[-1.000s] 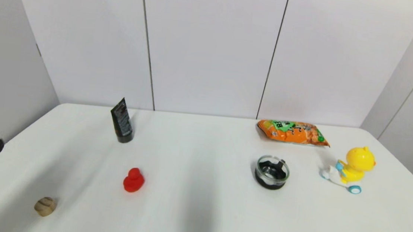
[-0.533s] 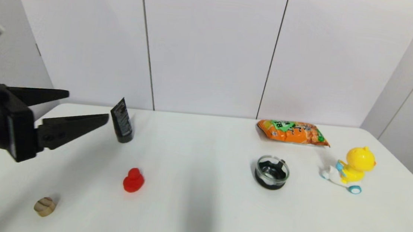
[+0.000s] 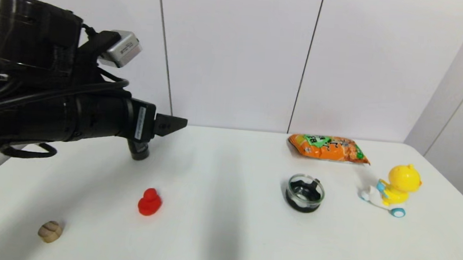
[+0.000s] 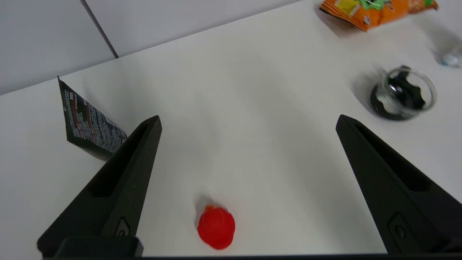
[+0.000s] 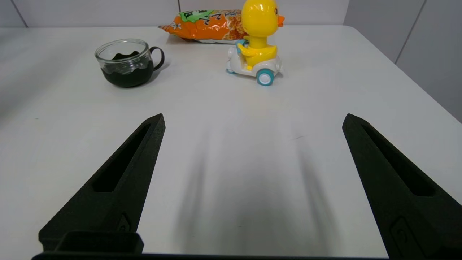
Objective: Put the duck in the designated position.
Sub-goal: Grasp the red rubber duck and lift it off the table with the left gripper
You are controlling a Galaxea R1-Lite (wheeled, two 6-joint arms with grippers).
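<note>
Risk at this stage lies mainly in the approach. The left gripper [image 4: 249,121] hangs high above the table [image 3: 221,246] with its fingers spread wide and nothing between them, and the duck [image 3: 149,202] sits well below it, so a long descent is needed. In the left wrist view the duck [image 4: 216,226] lies low in the frame, between the fingers and only slightly left of their midline. A descent that drifts sideways could bring one fingertip down on the rounded red body and push it aside instead of straddling it. The smooth curved shape may also squirt out of a closure made too high on the body.

Nearest the robot, on its left, rests a small tan round object [image 3: 50,231], apart from the duck. The duck stands upright on bare table, left of centre. The black tube [image 4: 90,126] stands beyond it, tilted, partly hidden by the left arm in the head view; a wide sweep could knock it over.

The right gripper [image 5: 252,121] is low over the right half of the table, fingers apart and empty.

One container is present: a glass cup [image 3: 304,193] with a dark base and handle, holding nothing. Beyond it lie the yellow scooter duck [image 3: 394,188] and the orange snack bag [image 3: 327,148]. No marked target position is visible.
</note>
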